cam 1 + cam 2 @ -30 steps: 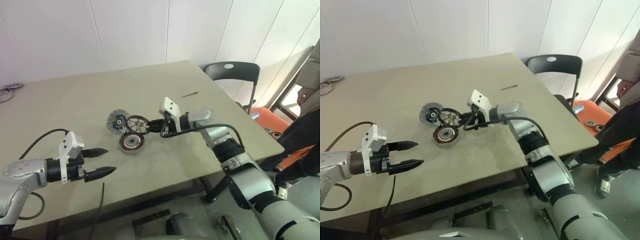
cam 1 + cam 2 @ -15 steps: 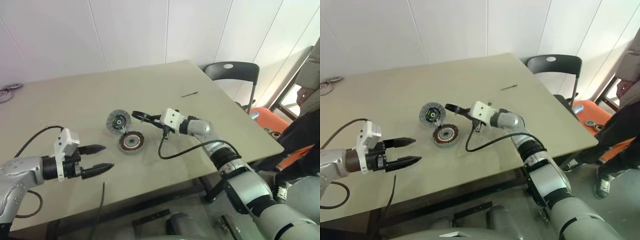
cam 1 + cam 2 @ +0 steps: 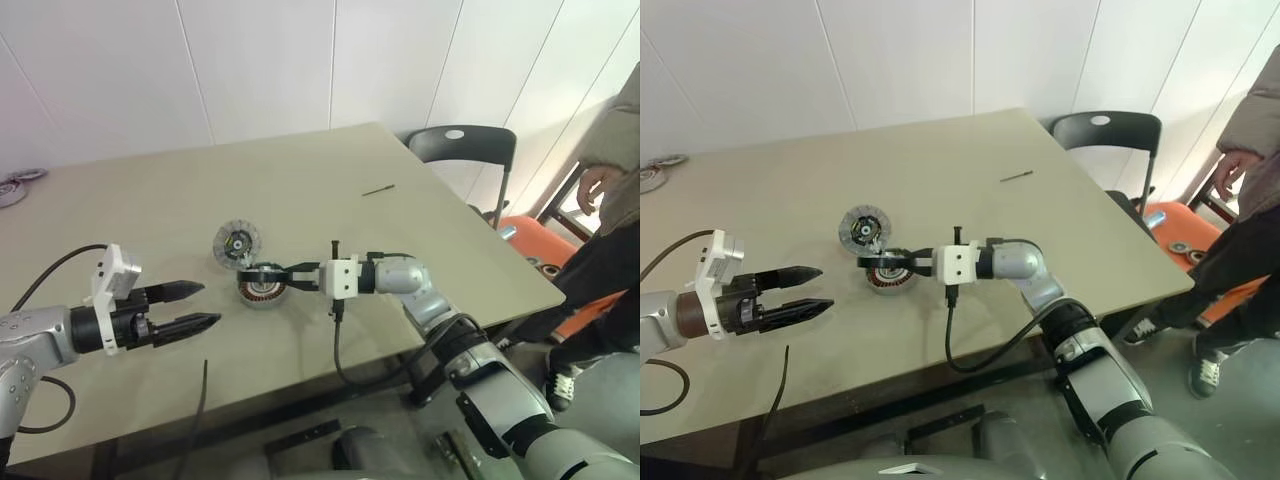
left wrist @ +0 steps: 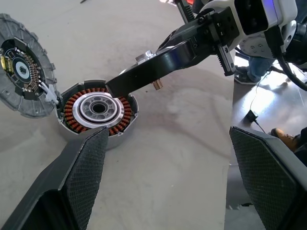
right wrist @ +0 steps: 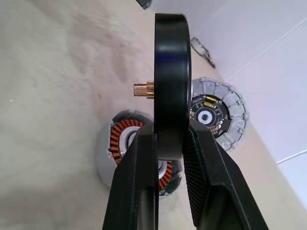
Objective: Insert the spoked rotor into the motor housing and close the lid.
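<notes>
The motor housing (image 3: 262, 291), a shallow shell with copper windings, sits mid-table. Against its far left side leans the lid (image 3: 237, 243), a grey disc turned inner face up. My right gripper (image 3: 287, 273) reaches in from the right, shut on the dark rim of the spoked rotor (image 3: 264, 270). It holds the rotor roughly on edge just above the housing (image 4: 98, 109). In the right wrist view the rotor (image 5: 171, 72) is edge-on between the fingers (image 5: 144, 182), and a brass shaft (image 5: 144, 89) sticks out toward the housing (image 5: 125, 139). My left gripper (image 3: 209, 304) hovers open to the housing's left, holding nothing.
A thin dark rod (image 3: 379, 189) lies on the table (image 3: 150, 200) toward its far right. Small round parts (image 3: 15, 185) sit at the far left edge. A black chair (image 3: 465, 145) and a person (image 3: 610, 180) are beyond the right side. A cable hangs from my right wrist.
My right gripper rolled the rotor from about level to roughly on edge and drew it back over the housing. The left gripper stayed open in about the same place.
</notes>
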Controlling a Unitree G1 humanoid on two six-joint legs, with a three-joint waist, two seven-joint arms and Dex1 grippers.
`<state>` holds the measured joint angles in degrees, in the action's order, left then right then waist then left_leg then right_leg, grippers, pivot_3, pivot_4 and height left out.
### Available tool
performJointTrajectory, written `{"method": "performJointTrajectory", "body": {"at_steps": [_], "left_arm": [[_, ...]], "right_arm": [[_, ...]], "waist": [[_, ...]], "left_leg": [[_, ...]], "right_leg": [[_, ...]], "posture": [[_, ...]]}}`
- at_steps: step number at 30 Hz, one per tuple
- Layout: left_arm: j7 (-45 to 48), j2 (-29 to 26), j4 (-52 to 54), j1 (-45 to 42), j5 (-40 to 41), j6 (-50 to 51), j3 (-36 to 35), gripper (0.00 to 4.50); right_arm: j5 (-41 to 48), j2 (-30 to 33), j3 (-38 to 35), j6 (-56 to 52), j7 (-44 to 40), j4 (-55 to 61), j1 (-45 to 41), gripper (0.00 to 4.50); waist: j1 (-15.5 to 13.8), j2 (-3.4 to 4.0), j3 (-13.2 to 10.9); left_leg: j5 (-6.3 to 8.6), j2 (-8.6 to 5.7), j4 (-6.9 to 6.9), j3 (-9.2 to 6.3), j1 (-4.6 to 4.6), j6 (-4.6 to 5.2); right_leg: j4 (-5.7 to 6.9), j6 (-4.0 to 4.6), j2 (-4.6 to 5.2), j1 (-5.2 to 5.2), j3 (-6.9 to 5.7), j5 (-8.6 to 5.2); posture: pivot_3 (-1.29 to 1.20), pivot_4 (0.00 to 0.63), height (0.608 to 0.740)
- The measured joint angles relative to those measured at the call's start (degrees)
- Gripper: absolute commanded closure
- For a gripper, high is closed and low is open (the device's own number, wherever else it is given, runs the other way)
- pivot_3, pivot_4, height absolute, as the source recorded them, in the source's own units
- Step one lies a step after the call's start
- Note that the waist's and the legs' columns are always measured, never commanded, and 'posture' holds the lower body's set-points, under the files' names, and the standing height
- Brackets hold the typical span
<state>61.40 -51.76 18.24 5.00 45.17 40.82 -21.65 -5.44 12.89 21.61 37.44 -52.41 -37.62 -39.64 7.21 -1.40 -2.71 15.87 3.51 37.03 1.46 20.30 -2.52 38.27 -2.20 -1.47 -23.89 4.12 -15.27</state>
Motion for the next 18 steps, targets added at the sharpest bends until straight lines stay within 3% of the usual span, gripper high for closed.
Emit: {"method": "performJointTrajectory", "body": {"at_steps": [8, 18], "left_arm": [[-0.1, -0.4, 1.0, 1.9, -0.2, 0.2, -0.6, 0.17], [2.6, -4.3, 2.2, 3.1, -5.5, -4.1, 0.4, 0.17]], "right_arm": [[-6.5, -2.0, 1.4, 7.5, 7.1, -5.1, -2.2, 4.1], [-21.8, -2.1, 4.6, 16.9, 26.1, -12.7, -6.5, 4.1]], "waist": [[-0.1, -0.02, 0.0], [0.1, 0.0, 0.0]], "left_leg": [[0.0, -0.01, -0.01, 0.01, 0.09, 0.0], [0.0, -0.01, -0.04, 0.03, 0.08, 0.0]], "right_leg": [[-0.03, 0.1, 0.03, -0.06, 0.0, 0.07], [-0.03, 0.2, 0.03, -0.09, 0.04, 0.09]], "posture": [[0.0, 0.0, 0.74], [0.0, 0.0, 0.74]]}}
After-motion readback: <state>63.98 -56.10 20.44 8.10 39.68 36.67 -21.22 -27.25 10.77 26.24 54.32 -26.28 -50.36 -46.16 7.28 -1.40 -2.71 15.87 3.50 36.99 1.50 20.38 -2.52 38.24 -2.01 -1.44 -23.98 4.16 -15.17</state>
